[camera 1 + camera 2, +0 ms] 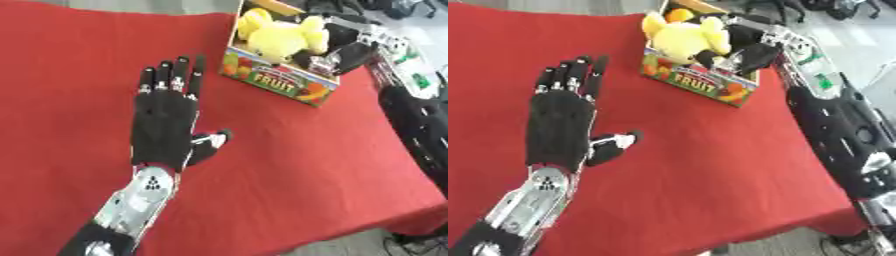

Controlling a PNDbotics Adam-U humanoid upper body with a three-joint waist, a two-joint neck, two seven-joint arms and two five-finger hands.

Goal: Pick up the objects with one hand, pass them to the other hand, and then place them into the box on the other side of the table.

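Note:
A cardboard box printed with fruit and the word FRUIT stands at the table's far right. A yellow plush toy is held above it, with something orange behind. My right hand reaches from the right arm out over the box, gripping the plush toy. My left hand hovers over the middle of the red cloth, open, with its fingers straight and pointing away and its thumb out to the right. It holds nothing.
The red cloth covers the table. Its right edge runs under my right arm and the front edge drops off at the lower right. Grey floor with dark gear lies beyond the far right corner.

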